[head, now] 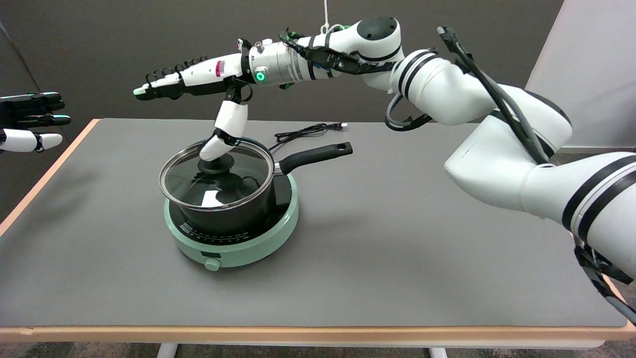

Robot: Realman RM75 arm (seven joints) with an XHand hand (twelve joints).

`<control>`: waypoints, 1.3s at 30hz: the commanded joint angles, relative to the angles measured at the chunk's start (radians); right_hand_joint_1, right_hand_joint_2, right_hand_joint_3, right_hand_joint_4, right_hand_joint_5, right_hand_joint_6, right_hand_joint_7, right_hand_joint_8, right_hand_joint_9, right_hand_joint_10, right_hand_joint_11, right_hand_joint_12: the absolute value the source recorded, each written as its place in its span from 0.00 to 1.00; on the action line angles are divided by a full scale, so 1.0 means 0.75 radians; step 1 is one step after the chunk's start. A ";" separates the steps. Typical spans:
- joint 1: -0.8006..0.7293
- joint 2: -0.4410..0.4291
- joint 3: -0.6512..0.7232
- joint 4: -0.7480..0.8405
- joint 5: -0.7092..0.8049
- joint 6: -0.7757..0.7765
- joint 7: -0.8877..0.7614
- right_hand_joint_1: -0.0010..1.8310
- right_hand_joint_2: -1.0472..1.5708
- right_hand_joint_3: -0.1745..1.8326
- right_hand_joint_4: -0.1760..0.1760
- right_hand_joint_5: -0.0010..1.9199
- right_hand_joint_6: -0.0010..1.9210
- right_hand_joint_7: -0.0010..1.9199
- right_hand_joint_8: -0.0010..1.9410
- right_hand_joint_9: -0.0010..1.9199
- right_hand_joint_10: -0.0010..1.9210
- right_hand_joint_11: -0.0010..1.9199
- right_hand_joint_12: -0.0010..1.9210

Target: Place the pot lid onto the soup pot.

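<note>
The glass pot lid (218, 188) with a steel rim lies flat on the black soup pot (251, 211), covering its mouth. Its black knob (218, 165) is partly hidden by my thumb. My right hand (198, 82) hovers above the pot with its fingers stretched out flat to the left, holding nothing. Only the thumb (224, 130) hangs down, and its tip touches the top of the knob. The pot's long black handle (318, 154) points to the right.
The pot stands on a round mint-green induction cooker (258, 243) at the table's left middle. A black power cable (308, 131) lies behind it. The idle left hand (30, 122) hangs in the air at the far left. The grey table (422, 238) has a wooden edge.
</note>
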 commanded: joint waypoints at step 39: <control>-0.106 -0.112 0.085 -0.093 -0.009 -0.160 0.003 0.57 0.56 0.53 0.45 0.00 0.01 0.00 0.00 0.00 0.01 0.04 0.27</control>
